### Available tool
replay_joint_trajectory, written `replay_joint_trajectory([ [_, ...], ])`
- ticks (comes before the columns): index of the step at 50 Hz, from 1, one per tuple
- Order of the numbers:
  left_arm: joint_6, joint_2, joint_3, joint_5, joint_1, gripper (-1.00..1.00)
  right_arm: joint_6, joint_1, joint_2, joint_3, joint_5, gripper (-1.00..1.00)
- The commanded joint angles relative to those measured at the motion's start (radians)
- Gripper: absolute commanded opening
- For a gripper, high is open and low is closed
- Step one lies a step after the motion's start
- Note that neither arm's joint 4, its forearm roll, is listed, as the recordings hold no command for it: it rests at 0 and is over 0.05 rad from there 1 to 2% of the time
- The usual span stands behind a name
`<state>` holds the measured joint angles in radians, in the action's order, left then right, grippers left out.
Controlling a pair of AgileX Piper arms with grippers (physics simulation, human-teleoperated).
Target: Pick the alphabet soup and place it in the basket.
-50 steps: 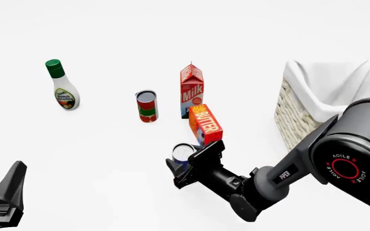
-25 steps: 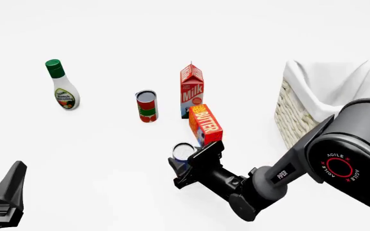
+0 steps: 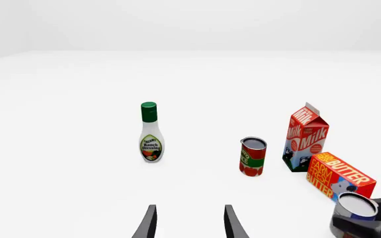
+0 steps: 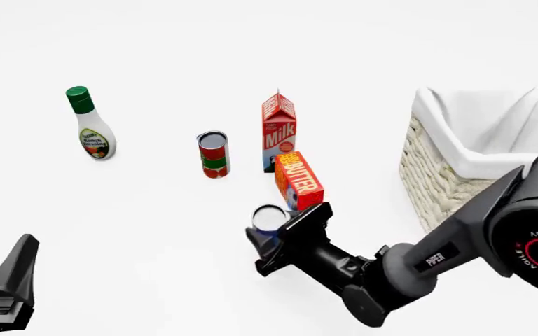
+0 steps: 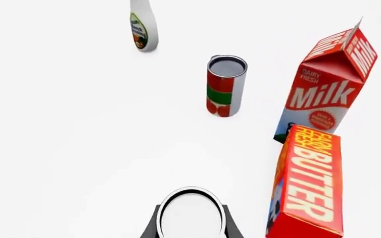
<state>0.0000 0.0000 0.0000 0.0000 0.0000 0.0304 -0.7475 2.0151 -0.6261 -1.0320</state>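
Observation:
The alphabet soup [image 4: 269, 218] is a small can with a silver-white top, standing just in front of the butter box. My right gripper [image 4: 281, 231] is shut on it, one black finger on each side. In the right wrist view the alphabet soup [image 5: 190, 215] fills the gap between the fingers [image 5: 152, 225]. It also shows in the left wrist view as the alphabet soup [image 3: 357, 206], held in the black jaws. The basket [image 4: 437, 175], cream wicker with white lining, stands at the right. My left gripper [image 4: 12, 280] sits low at the near left, open and holding nothing [image 3: 190, 223].
A ranch dressing bottle [image 4: 92, 129] stands at the far left. A red and green can [image 4: 213, 155] and a milk carton [image 4: 279, 133] stand mid-table. An orange butter box [image 4: 299, 180] is close behind the held can. My right arm's bulky rear link [image 4: 531, 245] partly covers the basket's near side.
The right arm's rear link has swung right and down, uncovering more of the basket. The gripper and can shifted only slightly. The left arm has not moved.

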Motion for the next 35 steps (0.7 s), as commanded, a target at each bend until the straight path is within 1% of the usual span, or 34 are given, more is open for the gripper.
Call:
replay_joint_trajectory([
  [1, 0.000, 0.000, 0.000, 0.000, 0.000, 1.00, 0.007, -0.007, -0.149, 0.069, 0.013, -1.00],
  [4, 0.000, 0.000, 0.000, 0.000, 0.000, 1.00, 0.001, -0.007, -0.205, 0.093, 0.023, -1.00],
  [6, 0.000, 0.000, 0.000, 0.000, 0.000, 1.00, -0.002, -0.006, -0.287, 0.124, 0.040, -1.00],
  [9, 0.000, 0.000, 0.000, 0.000, 0.000, 1.00, -0.004, -0.004, -0.332, 0.138, 0.054, -1.00],
  [12, 0.000, 0.000, 0.000, 0.000, 0.000, 1.00, -0.011, -0.002, -0.453, 0.173, 0.093, -1.00],
  [17, 0.000, 0.000, 0.000, 0.000, 0.000, 1.00, -0.035, 0.005, -0.570, 0.199, 0.153, -1.00],
  [29, 0.000, 0.000, 0.000, 0.000, 0.000, 1.00, -0.076, 0.046, -0.844, 0.210, 0.327, -1.00],
  [31, 0.000, 0.000, 0.000, 0.000, 0.000, 1.00, -0.079, 0.050, -0.863, 0.207, 0.345, -1.00],
  [35, 0.000, 0.000, 0.000, 0.000, 0.000, 1.00, -0.095, 0.066, -0.939, 0.188, 0.416, -1.00],
])
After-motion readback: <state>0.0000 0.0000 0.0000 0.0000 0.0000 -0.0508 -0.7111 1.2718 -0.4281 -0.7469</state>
